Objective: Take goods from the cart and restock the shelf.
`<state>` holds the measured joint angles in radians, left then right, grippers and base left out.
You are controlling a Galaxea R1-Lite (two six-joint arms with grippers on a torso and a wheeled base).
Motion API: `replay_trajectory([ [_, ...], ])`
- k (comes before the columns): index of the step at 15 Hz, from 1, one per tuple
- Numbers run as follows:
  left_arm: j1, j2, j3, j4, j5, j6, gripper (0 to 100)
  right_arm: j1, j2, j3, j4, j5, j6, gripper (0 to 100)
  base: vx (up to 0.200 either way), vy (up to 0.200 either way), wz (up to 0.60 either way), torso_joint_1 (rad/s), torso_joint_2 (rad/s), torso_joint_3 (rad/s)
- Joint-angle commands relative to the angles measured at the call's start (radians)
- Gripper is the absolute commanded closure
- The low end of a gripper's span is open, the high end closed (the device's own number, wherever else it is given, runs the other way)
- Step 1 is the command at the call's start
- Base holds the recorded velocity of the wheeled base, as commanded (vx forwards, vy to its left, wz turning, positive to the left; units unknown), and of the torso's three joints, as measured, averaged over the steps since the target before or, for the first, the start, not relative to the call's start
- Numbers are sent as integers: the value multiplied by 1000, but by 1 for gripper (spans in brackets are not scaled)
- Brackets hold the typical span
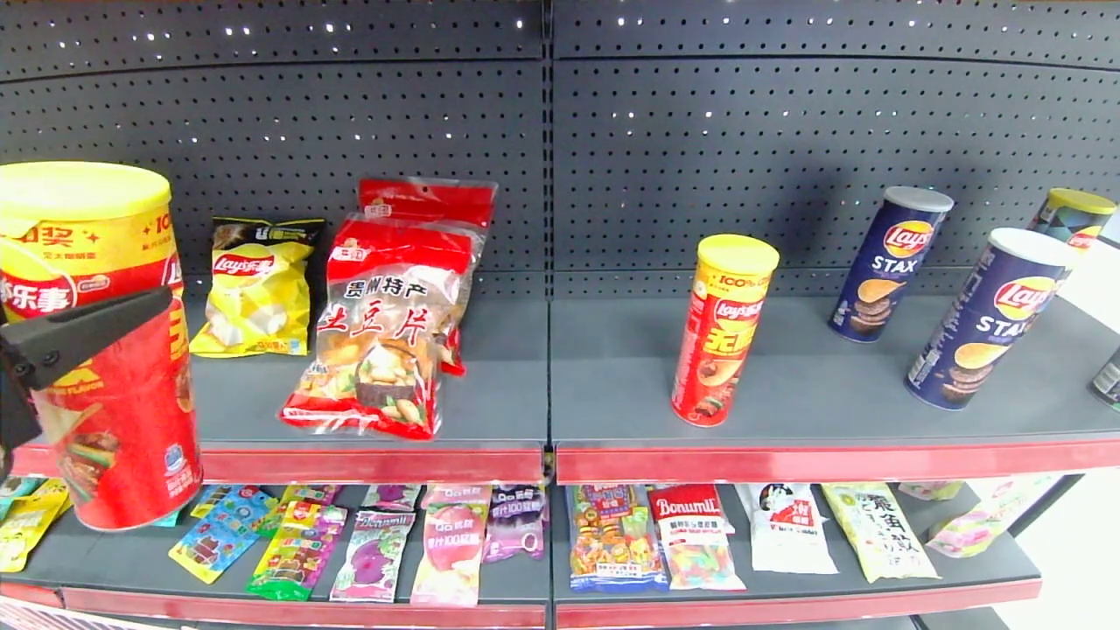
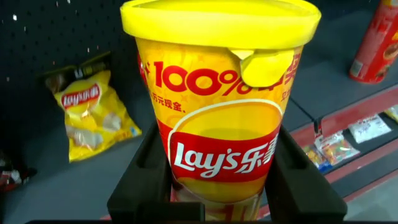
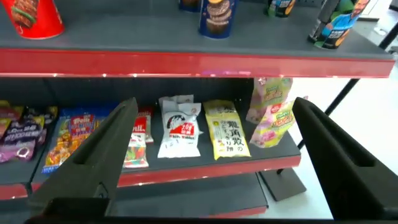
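My left gripper (image 2: pixel 224 190) is shut on a red and yellow chip can (image 2: pixel 221 112) with a yellow lid, its black fingers (image 2: pixel 140 180) pressing both sides. In the head view the can (image 1: pixel 105 367) hangs upright at the far left, in front of the upper shelf (image 1: pixel 490 411), with one finger (image 1: pixel 83 337) across it. My right gripper (image 3: pixel 211 162) stands open with nothing between its fingers, low in front of the lower shelf (image 3: pixel 205 174), under the upper shelf's red edge (image 3: pixel 186 62).
On the upper shelf stand a yellow chip bag (image 1: pixel 254 289), two red potato-chip bags (image 1: pixel 385 332), a slim red and yellow can (image 1: pixel 724 328) and blue cans (image 1: pixel 989 319) at the right. Several snack packets (image 1: pixel 455 542) lie on the lower shelf. Bare shelf lies between the bags and the slim can.
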<state>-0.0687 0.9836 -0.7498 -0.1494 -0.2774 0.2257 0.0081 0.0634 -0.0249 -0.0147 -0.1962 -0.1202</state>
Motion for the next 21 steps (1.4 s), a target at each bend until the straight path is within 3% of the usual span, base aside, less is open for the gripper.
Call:
replay_trajectory([
  [1,-6,61,-45,1,-9,1,100,3,-31,0,-1,-5,-3,0,0,0,0,0,0,0],
  [6,-34,98,-72,-15,-8,4,100,-7,-59,0,-1,-6,-6,0,0,0,-480,1,0,3],
  [11,-36,170,-92,-108,-5,0,100,-7,-60,0,-1,-45,-3,0,0,0,-120,1,0,1],
  [15,-60,371,-187,-242,-8,-13,100,-7,-60,2,-2,-35,19,0,0,0,0,0,0,0],
  [18,-143,598,-266,-478,-6,-111,100,-7,-60,5,-4,41,28,0,0,0,0,0,0,0],
  [21,-187,682,-272,-590,-25,-175,100,-7,-60,5,-4,139,28,0,0,0,0,0,0,0],
])
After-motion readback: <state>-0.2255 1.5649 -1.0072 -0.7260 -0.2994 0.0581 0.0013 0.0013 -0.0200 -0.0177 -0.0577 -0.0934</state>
